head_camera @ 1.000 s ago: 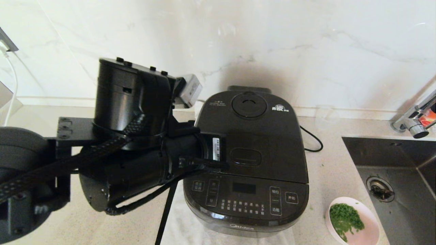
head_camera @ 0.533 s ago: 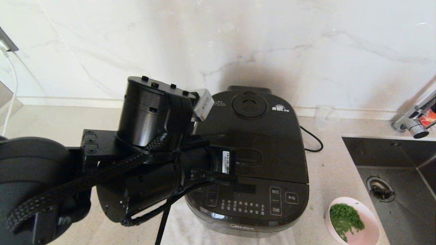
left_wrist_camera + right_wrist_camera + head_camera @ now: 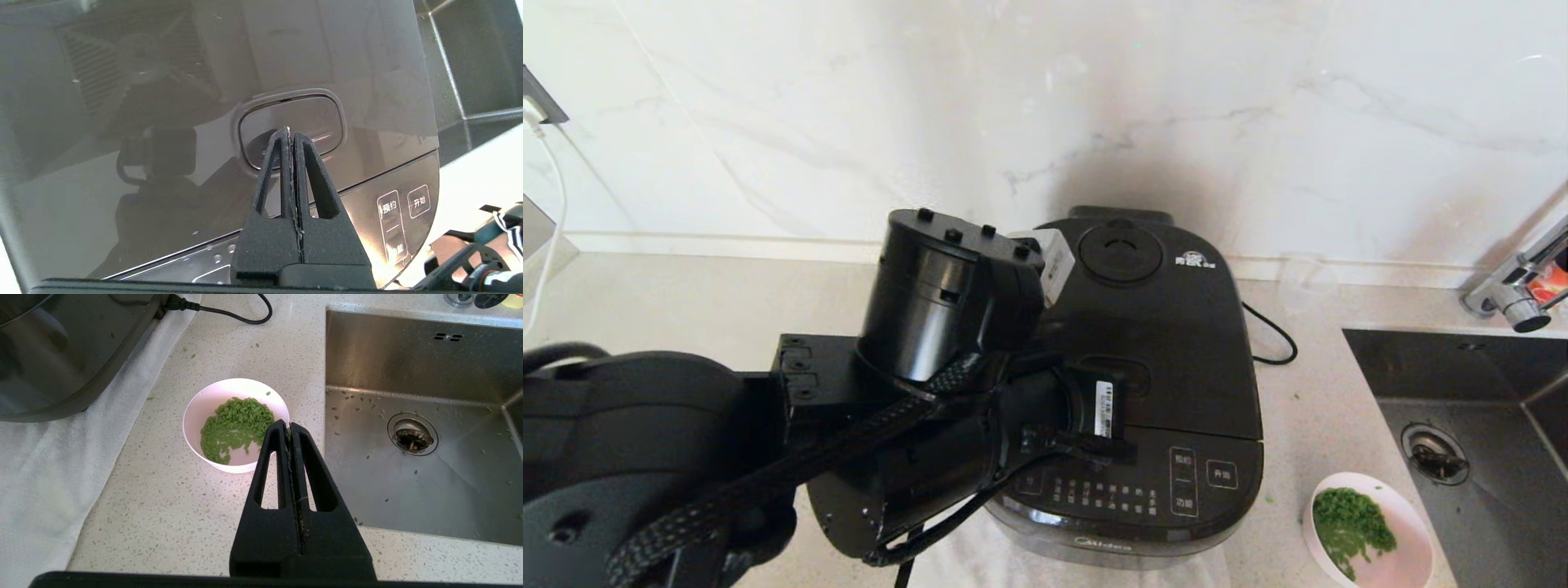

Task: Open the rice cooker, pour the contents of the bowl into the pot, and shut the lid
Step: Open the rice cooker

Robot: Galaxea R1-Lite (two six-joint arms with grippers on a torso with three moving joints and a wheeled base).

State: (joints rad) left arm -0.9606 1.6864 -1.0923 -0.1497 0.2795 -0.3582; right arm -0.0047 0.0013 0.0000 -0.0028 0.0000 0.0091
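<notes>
1. Rice cooker (image 3: 1131,384) sits centre of the head view, on a white cloth (image 3: 45,465). Lid (image 3: 1143,318) down and flush; pot not visible. Opening step not done.
2. Left gripper (image 3: 290,132), fingers pressed together and holding nothing, points at the rectangular latch button (image 3: 292,122) in the middle of the left wrist view. Tips over the button's near edge; contact cannot be confirmed. Judged: about to press the latch.
3. In the head view the left arm's bulk fills the lower left and covers the cooker's left side and part of the button panel (image 3: 1176,482).
4. Bowl (image 3: 1372,531) at lower right of the head view, on the counter between cooker and sink (image 3: 1486,359), apart from both. Its contents (image 3: 237,426), green chopped bits, all inside; a few strays on counter.
5. Right gripper (image 3: 289,426), fingers shut on nothing, hangs above the bowl's near rim, idle.
6. Left to do: unlatch, pour, close. All three.
</notes>
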